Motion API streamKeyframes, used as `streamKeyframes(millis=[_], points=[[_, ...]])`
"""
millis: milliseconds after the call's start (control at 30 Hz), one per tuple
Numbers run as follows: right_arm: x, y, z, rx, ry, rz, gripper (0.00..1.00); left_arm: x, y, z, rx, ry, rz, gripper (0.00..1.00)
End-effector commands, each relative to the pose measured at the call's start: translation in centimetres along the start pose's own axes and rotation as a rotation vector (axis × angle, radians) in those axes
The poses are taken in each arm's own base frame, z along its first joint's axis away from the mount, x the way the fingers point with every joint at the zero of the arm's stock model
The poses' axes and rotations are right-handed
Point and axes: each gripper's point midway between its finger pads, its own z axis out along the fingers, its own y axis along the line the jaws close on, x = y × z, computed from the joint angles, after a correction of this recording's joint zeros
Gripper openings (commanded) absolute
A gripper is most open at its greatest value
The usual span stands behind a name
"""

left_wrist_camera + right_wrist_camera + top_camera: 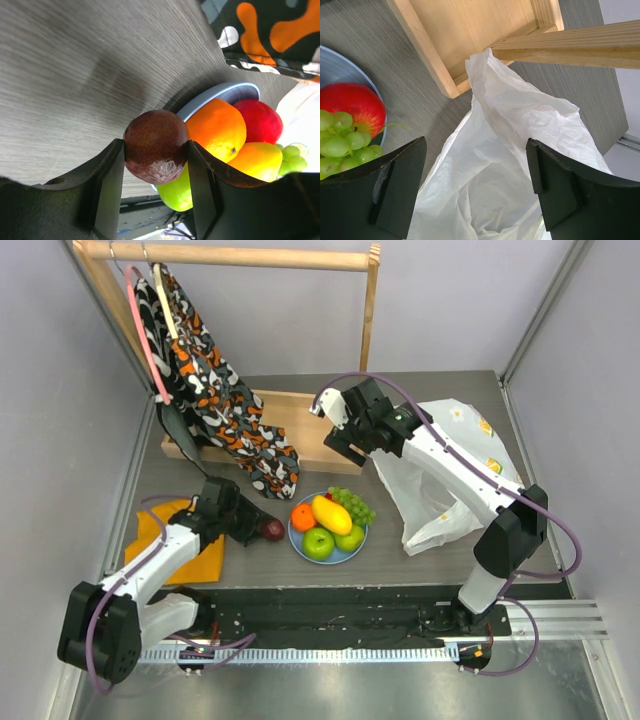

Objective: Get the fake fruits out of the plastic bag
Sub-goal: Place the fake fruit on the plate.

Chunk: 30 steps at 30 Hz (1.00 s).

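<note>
My left gripper (156,167) is shut on a dark purple plum (155,146), held just left of the light-blue plate (296,541). In the top view the plum (272,530) hangs close to the plate's rim. On the plate lie an orange (303,517), a yellow mango (331,513), green grapes (352,504), a green apple (318,543) and a green pear (350,538). The white plastic bag (445,475) lies crumpled to the right. My right gripper (476,150) stands open above the bag's mouth (510,165), nothing between its fingers.
A wooden clothes rack stands at the back, its base (300,425) behind the plate, with a patterned black, orange and white cloth (215,400) hanging from it. A folded orange cloth (185,545) lies under my left arm. Grey walls close in both sides.
</note>
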Motion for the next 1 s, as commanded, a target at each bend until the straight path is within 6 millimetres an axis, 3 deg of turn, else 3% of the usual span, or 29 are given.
streamKeyframes(millis=[0, 67, 200, 467, 567, 800, 933, 967], points=[[-0.9, -0.6, -0.1, 0.019, -0.039, 0.025, 0.88, 0.1, -2.0, -0.4, 0.016, 0.007, -0.079, 0.00], [-0.8, -0.5, 0.0, 0.016, -0.037, 0.021, 0.88, 0.6, -1.7, 0.1, -0.010, 0.033, -0.116, 0.00], [-0.9, -0.7, 0.0, 0.026, -0.039, 0.018, 0.88, 1.6, -3.0, 0.2, -0.006, 0.063, -0.119, 0.00], [-1.2, -1.3, -0.3, 0.045, -0.046, 0.018, 0.88, 3.1, -1.7, 1.5, -0.103, 0.081, -0.131, 0.00], [-1.1, -1.3, -0.3, 0.048, -0.045, 0.014, 0.88, 3.1, -2.1, 1.2, -0.128, 0.091, -0.151, 0.00], [-1.0, -1.7, 0.0, 0.054, -0.038, 0.019, 0.88, 3.0, -4.0, -0.2, -0.018, 0.079, -0.066, 0.00], [-1.0, -2.3, 0.3, 0.061, -0.036, 0.035, 0.89, 4.0, -4.1, 0.5, 0.064, 0.072, -0.004, 0.00], [-1.0, -2.4, 0.5, 0.061, -0.030, 0.035, 0.89, 4.0, -4.9, 0.6, 0.101, 0.067, 0.009, 0.00]])
